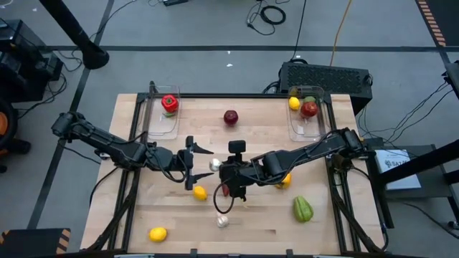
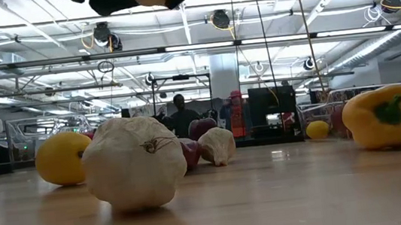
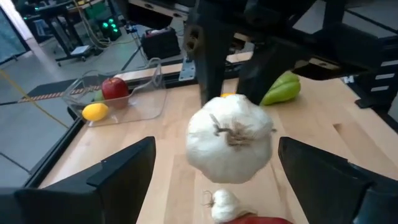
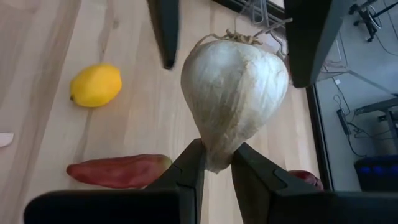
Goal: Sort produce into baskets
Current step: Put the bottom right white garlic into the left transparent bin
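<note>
Right now the right gripper [image 4: 214, 163] pinches the narrow tip of a pale, papery garlic bulb [image 4: 235, 93] and holds it in the air over the middle of the wooden table [image 1: 258, 222]. The left gripper [image 1: 195, 166] sits just beside that held bulb with its fingers [image 3: 112, 177] spread wide on either side of it, not touching.

Taking the held bulb as the mark: nearest the front edge of the table lies a second white garlic bulb [image 1: 223, 221], and a round yellow lemon [image 1: 158, 233] rests toward the front left corner. A wrinkled green pepper [image 1: 303, 209] lies front and right. Just below the bulb are another yellow lemon [image 1: 200, 192] and a long red chili [image 4: 118, 170]. A yellow pepper [image 1: 285, 180] peeks out beside the right arm.

Beyond the bulb a dark red apple [image 1: 230, 117] sits alone. At the far left, a clear plastic rectangular basket [image 1: 159, 127] holds a red pepper [image 1: 169, 104]. At the far right, its twin [image 1: 305, 129] holds a lemon [image 1: 294, 103] and a red apple [image 1: 309, 109].
</note>
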Action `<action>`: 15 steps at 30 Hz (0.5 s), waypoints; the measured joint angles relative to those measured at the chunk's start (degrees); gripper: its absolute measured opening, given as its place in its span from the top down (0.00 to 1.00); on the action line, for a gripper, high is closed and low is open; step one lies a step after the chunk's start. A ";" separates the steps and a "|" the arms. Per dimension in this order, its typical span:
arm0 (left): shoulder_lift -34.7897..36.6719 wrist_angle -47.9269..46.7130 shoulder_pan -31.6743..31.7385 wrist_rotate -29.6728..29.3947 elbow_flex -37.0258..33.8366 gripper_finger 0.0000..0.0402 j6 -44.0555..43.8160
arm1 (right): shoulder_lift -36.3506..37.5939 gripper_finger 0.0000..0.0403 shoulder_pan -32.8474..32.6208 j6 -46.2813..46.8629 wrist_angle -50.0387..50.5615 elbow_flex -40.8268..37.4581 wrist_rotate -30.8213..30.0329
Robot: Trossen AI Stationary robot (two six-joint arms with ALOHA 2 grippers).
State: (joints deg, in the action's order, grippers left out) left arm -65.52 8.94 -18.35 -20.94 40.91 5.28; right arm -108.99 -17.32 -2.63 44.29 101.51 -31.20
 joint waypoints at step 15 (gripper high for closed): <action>-3.69 4.49 0.08 -0.69 -0.02 0.14 1.53 | 0.00 0.85 0.00 0.00 -0.57 0.00 -0.02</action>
State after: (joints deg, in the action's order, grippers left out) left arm -69.21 13.43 -18.27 -21.63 40.88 6.81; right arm -108.99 -17.32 -2.63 43.72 101.51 -31.22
